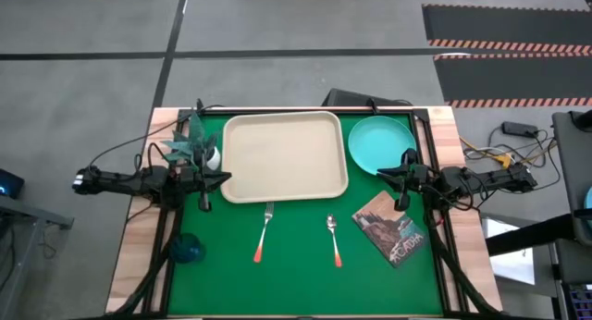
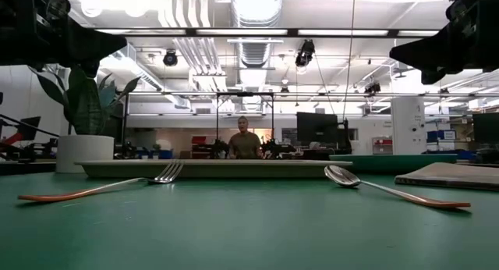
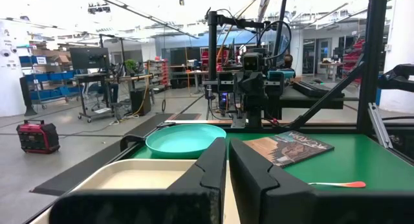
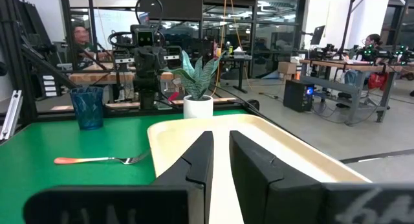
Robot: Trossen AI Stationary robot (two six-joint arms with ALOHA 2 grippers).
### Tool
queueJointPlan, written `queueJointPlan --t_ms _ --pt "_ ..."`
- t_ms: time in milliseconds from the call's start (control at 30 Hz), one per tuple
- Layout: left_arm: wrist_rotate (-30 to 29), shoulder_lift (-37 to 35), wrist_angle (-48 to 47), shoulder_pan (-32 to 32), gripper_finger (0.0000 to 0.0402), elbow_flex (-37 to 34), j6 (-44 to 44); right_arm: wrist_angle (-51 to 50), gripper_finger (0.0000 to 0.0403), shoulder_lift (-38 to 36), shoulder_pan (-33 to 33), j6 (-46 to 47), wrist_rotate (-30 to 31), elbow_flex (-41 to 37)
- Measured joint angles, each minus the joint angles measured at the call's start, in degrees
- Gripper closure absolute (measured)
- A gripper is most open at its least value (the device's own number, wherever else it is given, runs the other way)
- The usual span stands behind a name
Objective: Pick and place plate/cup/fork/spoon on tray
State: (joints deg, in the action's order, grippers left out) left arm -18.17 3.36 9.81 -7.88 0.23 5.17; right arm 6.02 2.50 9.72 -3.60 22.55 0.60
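Note:
The beige tray (image 1: pixel 285 156) lies at the table's far middle. The turquoise plate (image 1: pixel 382 142) lies flat to its right. The fork (image 1: pixel 265 232) and the spoon (image 1: pixel 333 239) lie on the green mat nearer than the tray, with their red-orange handles toward the near edge. The dark-blue cup (image 1: pixel 188 249) stands upright at the near left. My left gripper (image 1: pixel 217 179) hovers shut and empty at the tray's left near corner. My right gripper (image 1: pixel 384 175) hovers shut and empty between the plate and the book. Both are raised above the table in the low view.
A white pot with a green plant (image 1: pixel 199 146) stands by the middle of the tray's left edge, close to my left arm. A brown-covered book (image 1: pixel 390 227) lies at the right, nearer than the plate. A person (image 2: pixel 245 143) stands in the room beyond the table.

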Motion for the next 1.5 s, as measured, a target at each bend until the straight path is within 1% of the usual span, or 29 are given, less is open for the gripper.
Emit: queueJointPlan --t_ms 267,500,867,1000,1133,1200,1433,1500 --pt "0.0 0.0 0.0 0.0 0.0398 0.0 0.0 -0.1 0.036 0.0 0.0 -0.4 0.0 0.0" --pt "0.0 0.0 0.0 0.0 0.0398 0.0 0.1 -1.2 0.036 0.0 0.0 -6.4 0.0 0.0" --pt "0.0 0.0 0.1 0.0 0.0398 0.0 0.0 -1.2 0.036 0.0 0.0 -7.0 0.0 0.0" --pt "0.0 0.0 0.3 0.0 0.0398 0.0 -0.3 -1.2 0.036 0.0 0.0 -13.6 0.0 0.0" --pt "0.0 0.0 1.1 0.0 0.0398 0.0 -0.3 -1.2 0.036 0.0 0.0 -17.4 0.0 0.0" --pt "0.2 0.0 2.1 0.0 0.0398 0.0 -0.4 -1.0 0.036 0.0 0.0 -19.3 0.0 0.0" --pt "0.4 0.0 6.9 0.0 0.0398 0.0 -0.4 -1.0 0.036 0.0 0.0 -32.5 0.0 0.0" --pt "0.5 0.0 8.0 0.0 0.0398 0.0 -0.3 -1.0 0.036 0.0 0.0 -34.3 0.0 0.0"
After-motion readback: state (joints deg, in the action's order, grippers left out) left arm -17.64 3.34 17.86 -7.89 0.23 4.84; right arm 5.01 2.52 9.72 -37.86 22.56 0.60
